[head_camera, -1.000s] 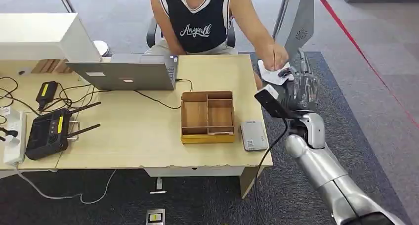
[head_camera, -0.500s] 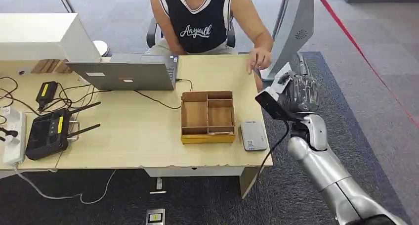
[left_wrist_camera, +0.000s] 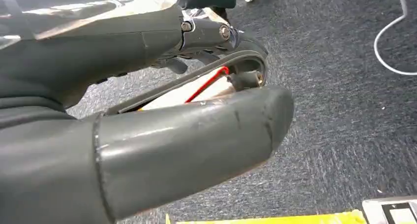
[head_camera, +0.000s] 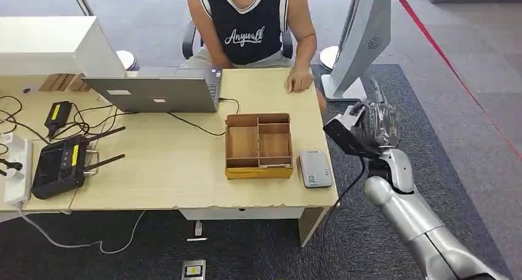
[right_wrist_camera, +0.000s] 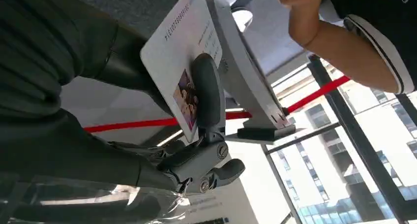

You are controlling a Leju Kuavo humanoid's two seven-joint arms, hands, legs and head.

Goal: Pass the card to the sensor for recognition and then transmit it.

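— What's your right hand [head_camera: 377, 121] doing?
— Your fingers [right_wrist_camera: 209, 93] are clamped on the card [right_wrist_camera: 183, 51], pinching it flat against the thumb side; you're holding it off the table's [head_camera: 184, 163] far right edge.
— Which way does the card point?
— Its long axis runs out past your fingertips, free end aimed away from the wrist.
— And the sensor [head_camera: 316, 168]?
— Grey pad, down beside your hand toward the table, next to the wooden tray [head_camera: 258, 144].
— Left hand [left_wrist_camera: 147, 135]?
— Low over carpet; it's open.
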